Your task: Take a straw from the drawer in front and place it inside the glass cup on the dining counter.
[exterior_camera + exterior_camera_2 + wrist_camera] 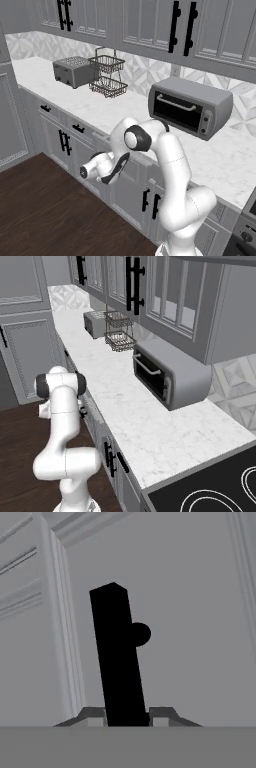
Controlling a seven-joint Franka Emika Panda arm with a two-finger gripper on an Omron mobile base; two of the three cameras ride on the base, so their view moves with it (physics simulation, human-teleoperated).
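Gripper (128, 721) fingertips (95, 717) sit clamped on either side of the drawer's black bar handle (116, 657), which runs up from between them in the hand view. Behind it lies the grey panelled drawer (190, 612) front. From the left base view, the hand presses against the cabinet face below the marble worktop (125, 112).

The drawer (190, 612) shows in the hand view as a grey panelled front with raised moulding along one side. Its black bar handle (117, 657) runs nearly upright across the panel, slightly tilted, standing off on a round black post, its lower end between the 2 dark fingertips (162, 714).
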